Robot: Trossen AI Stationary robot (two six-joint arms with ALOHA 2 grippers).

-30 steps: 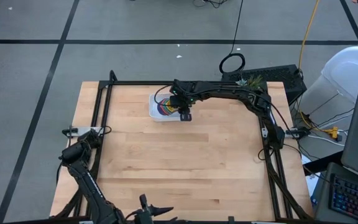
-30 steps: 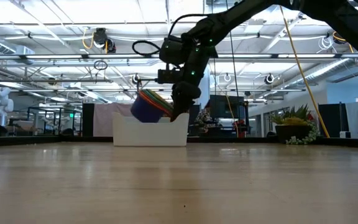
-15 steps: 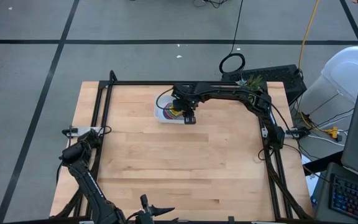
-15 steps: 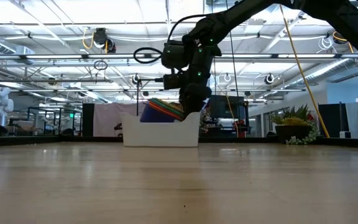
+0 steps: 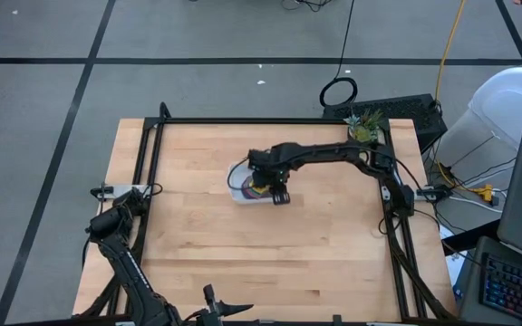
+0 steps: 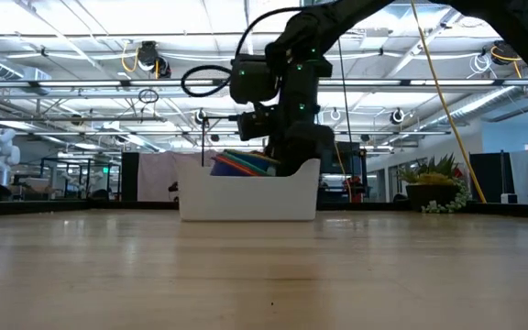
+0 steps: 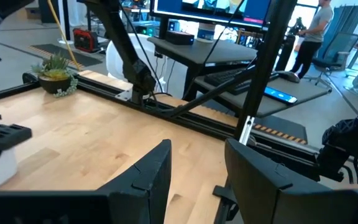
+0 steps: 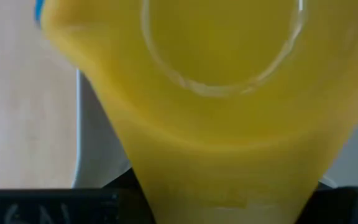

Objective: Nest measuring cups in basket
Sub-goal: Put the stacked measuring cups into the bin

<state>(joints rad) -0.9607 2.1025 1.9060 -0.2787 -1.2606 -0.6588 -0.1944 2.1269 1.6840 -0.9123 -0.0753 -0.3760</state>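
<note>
The left pincer [image 5: 227,311] waits at the near edge of the bench [image 5: 243,244], well apart from the work. In the left wrist view its two dark fingers [image 7: 145,177] stand apart, with bare wood visible between them, so it is open and holds nothing.

Farther on, near the middle of the bench and a little toward the far side, stands the white basket [image 6: 246,194]. The stack of measuring cups [image 6: 244,163] lies inside it, tilted, and the coloured rims show just above the basket's wall in the low view. From above, only a part of the basket and some coloured edges are visible, because the right arm covers them.

The right pincer [image 5: 278,196] reaches down at the basket's near right corner. In the right wrist view the yellow cup's handle [image 8: 229,162] fills the picture and runs down between the pincer's dark fingers, so the pincer is closed on it.

Beyond, at the far right corner of the bench, stands a small potted plant [image 5: 362,127].
</note>
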